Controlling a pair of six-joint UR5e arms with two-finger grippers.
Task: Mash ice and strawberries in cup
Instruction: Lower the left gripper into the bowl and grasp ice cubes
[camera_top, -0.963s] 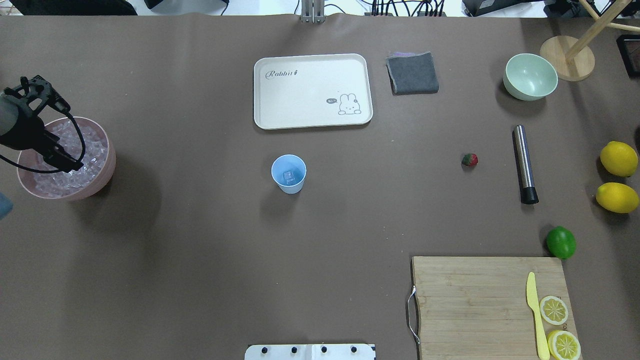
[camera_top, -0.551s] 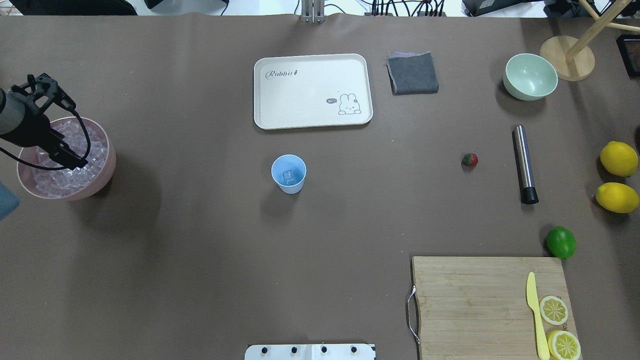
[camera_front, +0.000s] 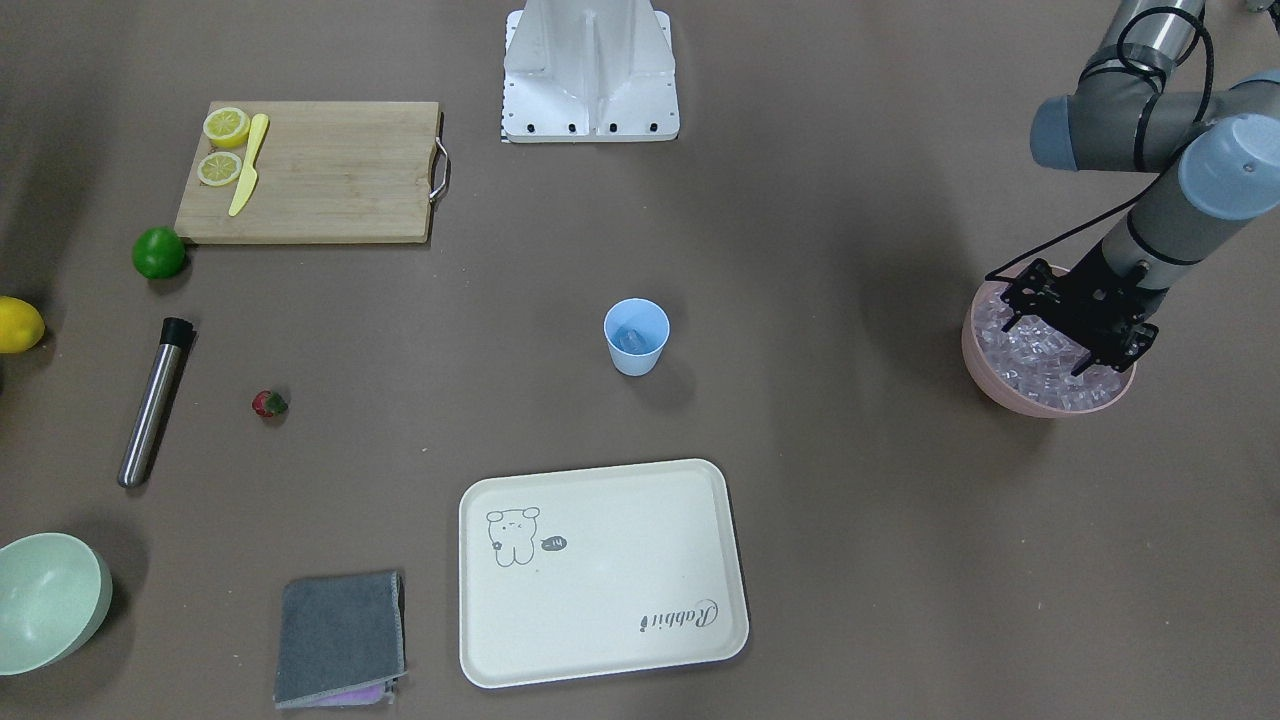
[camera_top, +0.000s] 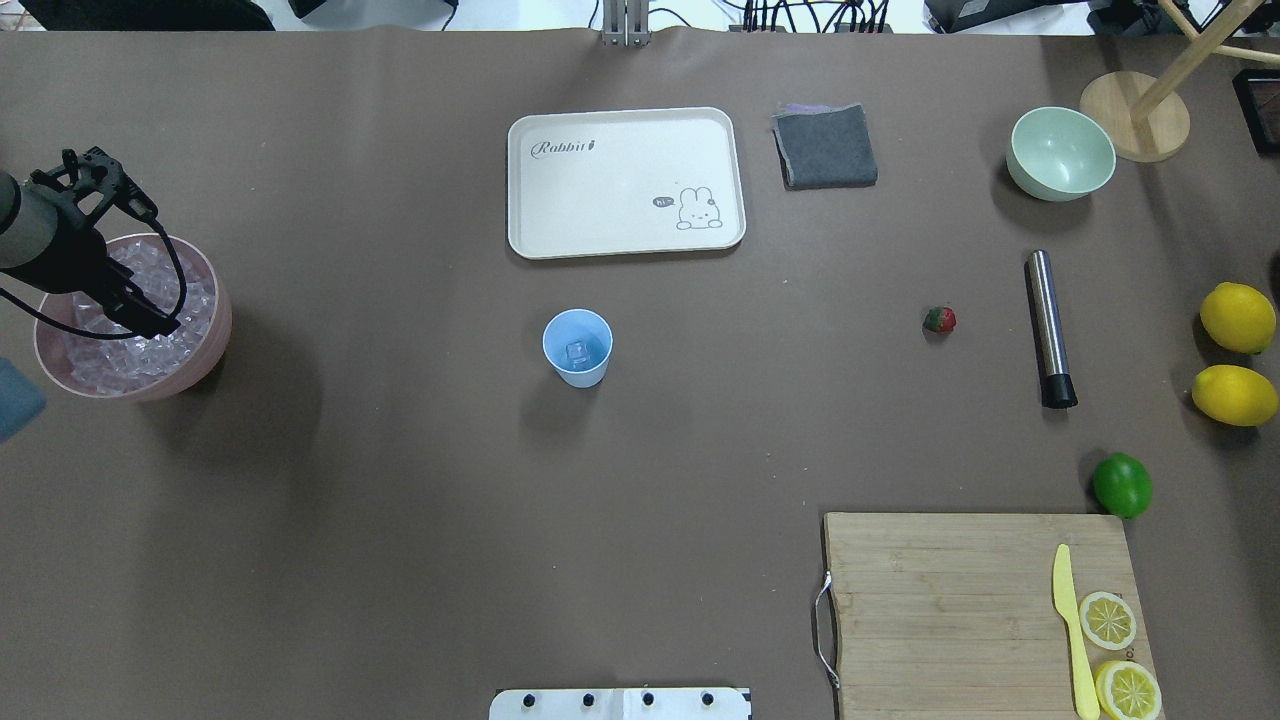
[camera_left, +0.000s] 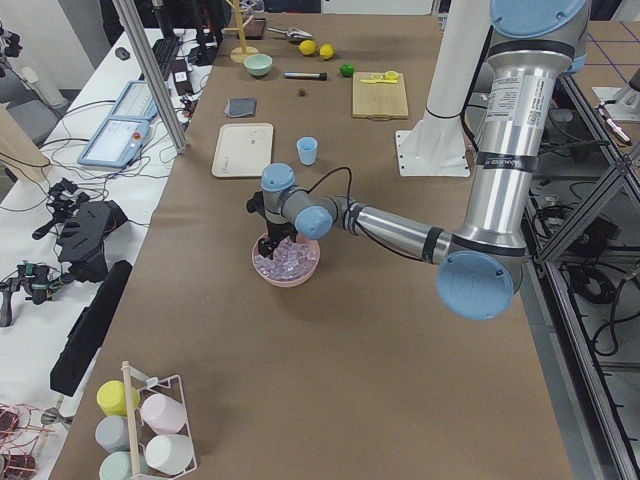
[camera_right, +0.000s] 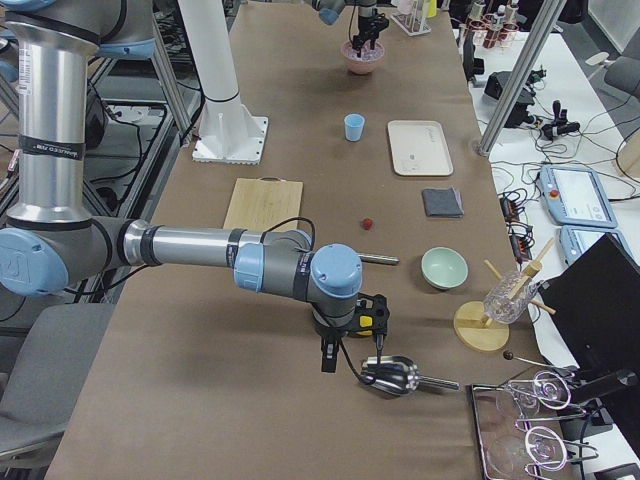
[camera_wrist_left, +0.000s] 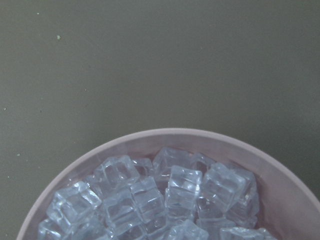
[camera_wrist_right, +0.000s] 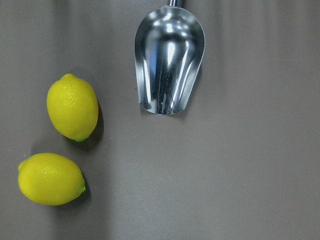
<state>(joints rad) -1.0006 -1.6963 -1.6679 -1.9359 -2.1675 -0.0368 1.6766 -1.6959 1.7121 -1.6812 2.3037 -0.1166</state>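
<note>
Cup (camera_top: 577, 347): light blue, plain.
Ice (camera_wrist_left: 182, 185): clear, glassy.
Ice bowl (camera_top: 222, 332): pink.
Strawberry (camera_top: 939, 320): red, green top.
Tray (camera_top: 600, 190): cream, with rabbit drawing.
My left gripper (camera_front: 1065, 330): black.
Lemons (camera_wrist_right: 72, 106): yellow.
Lime (camera_top: 1122, 485): green.

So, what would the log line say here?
step: ice pickup | left arm: jaws over ice in pink bowl | cup: one cube inside | strawberry: not in cup yet

A matt brown sheet covers the table (camera_top: 400, 500). Clear, glassy ice (camera_wrist_left: 180, 190) cubes fill a smooth pink bowl (camera_wrist_left: 170, 134) that looks like plastic. The light-blue cup (camera_top: 580, 375) is smooth plastic. The scoop (camera_wrist_right: 170, 60) is mirror-bright metal. The cutting board (camera_top: 940, 600) is pale wood with visible grain. The folded grey cloth (camera_top: 825, 147) looks soft. The cream tray (camera_top: 620, 180) is matt. The rod (camera_top: 1046, 315) is brushed metal with a black end. The lemons (camera_wrist_right: 72, 106) have dimpled skin.
</note>
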